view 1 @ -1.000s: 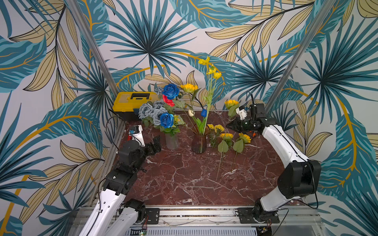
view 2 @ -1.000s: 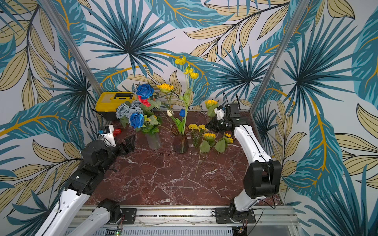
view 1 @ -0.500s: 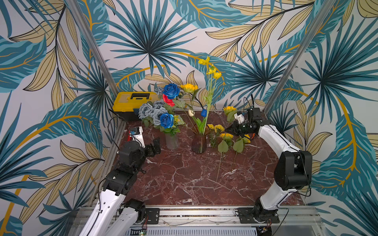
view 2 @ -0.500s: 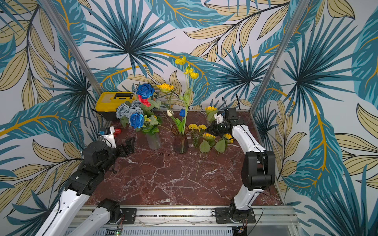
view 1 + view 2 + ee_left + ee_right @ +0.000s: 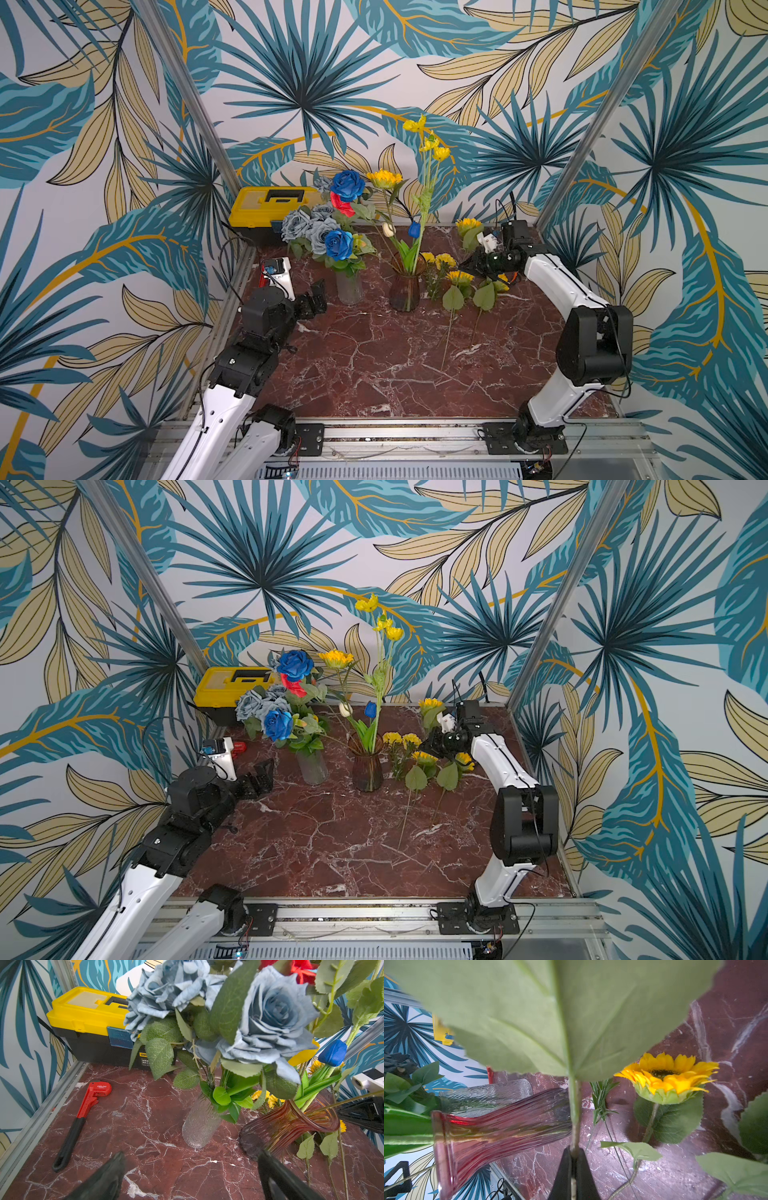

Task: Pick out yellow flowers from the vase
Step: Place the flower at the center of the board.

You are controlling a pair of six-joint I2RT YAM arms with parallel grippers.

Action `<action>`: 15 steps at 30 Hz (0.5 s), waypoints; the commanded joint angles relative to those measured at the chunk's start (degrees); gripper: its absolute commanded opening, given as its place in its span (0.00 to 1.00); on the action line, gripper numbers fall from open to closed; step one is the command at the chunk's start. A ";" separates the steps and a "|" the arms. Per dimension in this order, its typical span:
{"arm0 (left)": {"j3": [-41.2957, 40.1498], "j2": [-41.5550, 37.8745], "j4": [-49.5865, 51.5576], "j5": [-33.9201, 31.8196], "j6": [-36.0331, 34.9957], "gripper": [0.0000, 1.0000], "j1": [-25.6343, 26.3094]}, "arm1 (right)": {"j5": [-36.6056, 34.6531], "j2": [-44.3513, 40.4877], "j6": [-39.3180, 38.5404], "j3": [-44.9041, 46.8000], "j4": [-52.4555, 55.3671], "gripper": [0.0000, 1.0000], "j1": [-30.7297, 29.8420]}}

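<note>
Right tool [image 5: 574,1155] is clenched on a sunflower stem [image 5: 575,1118], held just right of the amber vase [image 5: 405,286]. Left tool [image 5: 313,297] is seen released, nothing gripped, well left of that vase. Other yellow flowers [image 5: 459,276] are laid on the tabletop [image 5: 374,365] beside the vase; a tall sunflower [image 5: 384,178] is seen in it.

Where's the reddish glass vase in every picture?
Top view: reddish vase mid-table, toward the back.
Top view: reddish vase, same place.
Left wrist: vase just beyond the open left gripper.
Right wrist: vase behind the yellow flower stem pinched by the right gripper.
Shared landmark: the clear vase standing next to it.
</note>
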State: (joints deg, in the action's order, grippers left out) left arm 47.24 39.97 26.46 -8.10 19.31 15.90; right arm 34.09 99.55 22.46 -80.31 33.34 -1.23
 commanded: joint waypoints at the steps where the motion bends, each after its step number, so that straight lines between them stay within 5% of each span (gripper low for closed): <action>1: -0.35 -0.72 0.30 -0.01 -0.31 0.99 -0.64 | -1.78 1.30 -1.01 -0.30 1.80 0.00 0.20; 15: -0.27 -0.50 0.33 -0.01 0.00 0.99 -0.75 | -6.05 8.53 -3.84 -6.12 6.87 0.05 0.35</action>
State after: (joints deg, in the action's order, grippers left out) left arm 47.24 39.97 26.46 -8.10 19.35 15.77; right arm 29.10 107.35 20.03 -84.79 38.24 -1.10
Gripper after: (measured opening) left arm 0.995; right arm 0.074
